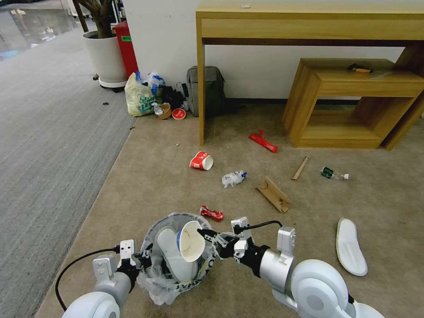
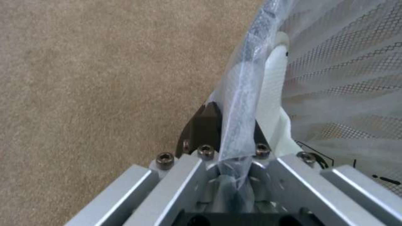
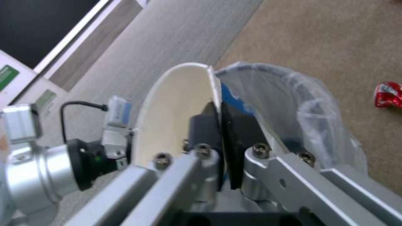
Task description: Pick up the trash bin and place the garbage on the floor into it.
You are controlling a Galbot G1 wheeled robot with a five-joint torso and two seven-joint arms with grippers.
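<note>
The trash bin [image 1: 176, 260] stands on the beige floor [image 1: 145, 185], its bagged rim pinched in the left gripper [image 1: 142, 258]. Over its mouth the right gripper [image 1: 207, 235] clamps a blue paper cup [image 1: 191, 240] by the wall; the drop is in hand, and letting go looks next. A white slipper [image 1: 351, 247] lies well right of the bin, a crushed red can [image 1: 211, 213] just beyond the bin, nothing blocking

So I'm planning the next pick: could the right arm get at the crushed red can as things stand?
Probably not yet: the right gripper is shut on the blue paper cup over the trash bin. The crushed red can lies close by on bare floor, nothing blocking it.
</note>
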